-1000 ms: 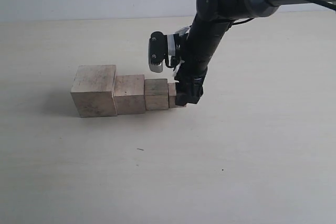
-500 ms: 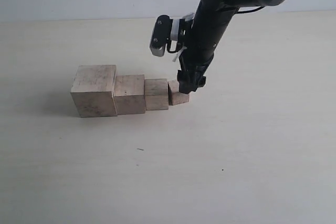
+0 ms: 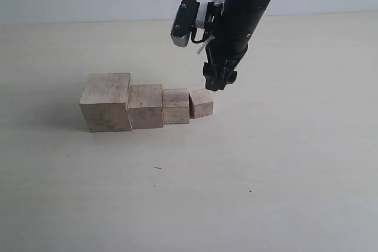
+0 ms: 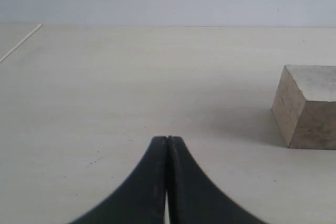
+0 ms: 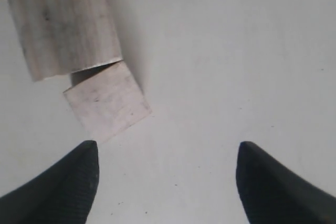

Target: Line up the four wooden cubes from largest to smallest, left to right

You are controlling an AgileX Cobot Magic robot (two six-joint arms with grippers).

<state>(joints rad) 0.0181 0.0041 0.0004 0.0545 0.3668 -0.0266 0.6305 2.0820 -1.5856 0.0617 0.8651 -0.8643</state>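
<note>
Above centre frame, the right gripper point(image 3: 217, 82) hovers, jaws apart and empty, over the slightly skewed smallest cube point(image 3: 201, 104), set rightmost to complete the descending row of four wooden cubes point(image 3: 146, 105).

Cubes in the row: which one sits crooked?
The smallest cube, at the right end of the row. It is turned at an angle to the next cube, while the rest line up straight.

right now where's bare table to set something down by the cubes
Bare table in front of the row, left of the largest cube and right of the smallest cube. Crowded: the row, with open jaws hanging near its small end.
</note>
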